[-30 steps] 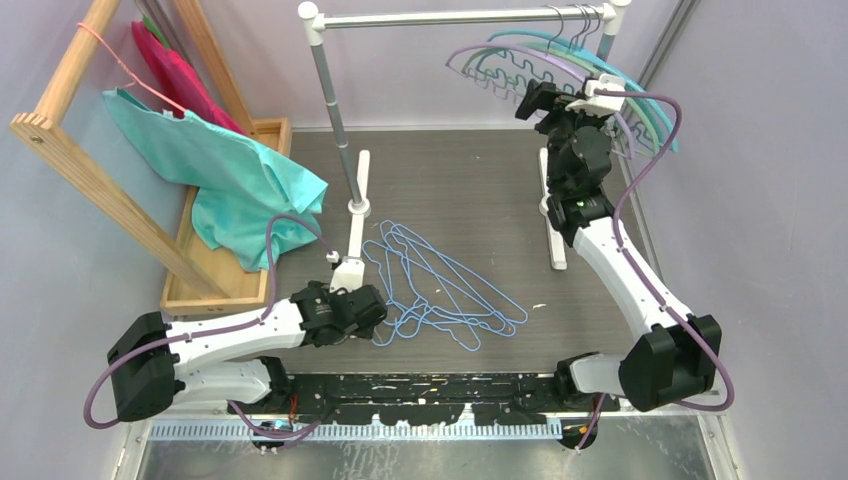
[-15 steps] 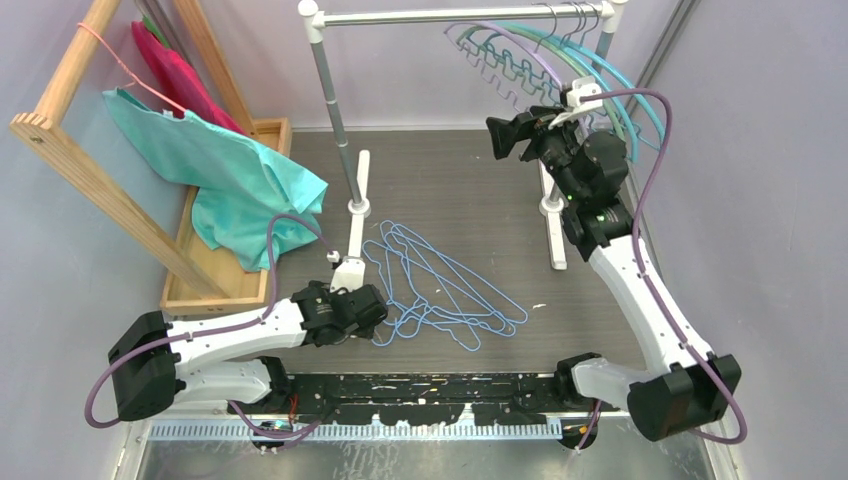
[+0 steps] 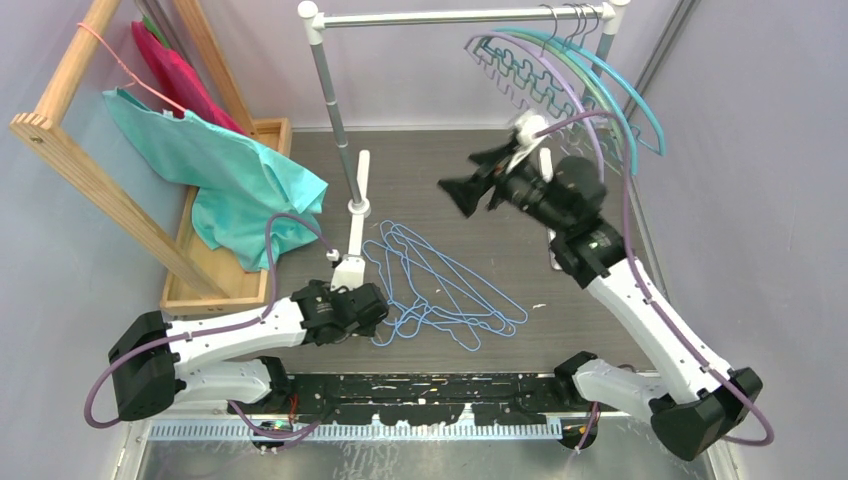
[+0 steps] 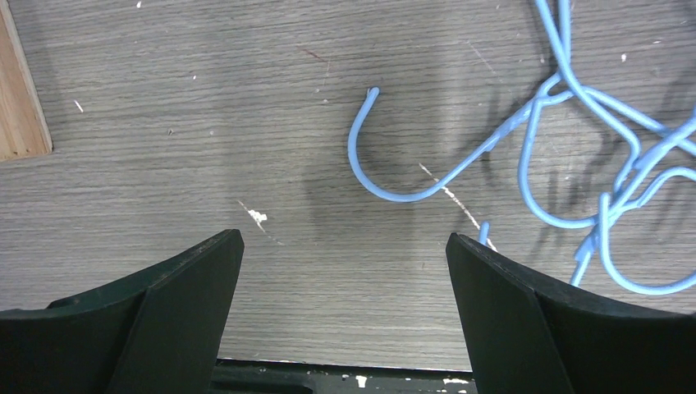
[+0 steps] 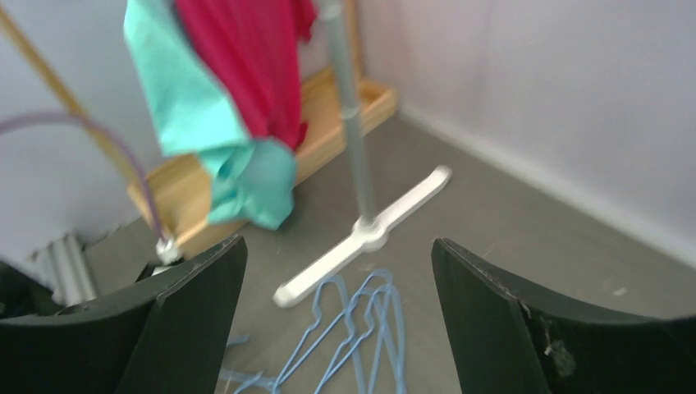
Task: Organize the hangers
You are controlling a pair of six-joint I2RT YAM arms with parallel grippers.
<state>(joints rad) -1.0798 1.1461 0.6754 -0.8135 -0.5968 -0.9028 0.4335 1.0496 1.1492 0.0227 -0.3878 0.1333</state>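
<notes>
Several light-blue wire hangers (image 3: 440,285) lie tangled on the table's middle; they also show in the right wrist view (image 5: 361,332), and their hooks show in the left wrist view (image 4: 574,156). Larger arched teal, green and purple hangers (image 3: 575,75) hang on the right end of the grey rail (image 3: 440,17). My left gripper (image 3: 378,312) is open and empty, low at the pile's left edge. My right gripper (image 3: 470,185) is open and empty, in the air above the table, pointing left towards the pile.
A wooden rack (image 3: 90,160) with a teal garment (image 3: 230,170) on a pink hanger and a red cloth stands at the back left. The rail's white feet (image 3: 355,235) rest on the table beside the pile.
My right gripper has come away from the hung arched hangers and swung down and left over the table. The arched hangers have swung on the rail. The left arm has not moved.
</notes>
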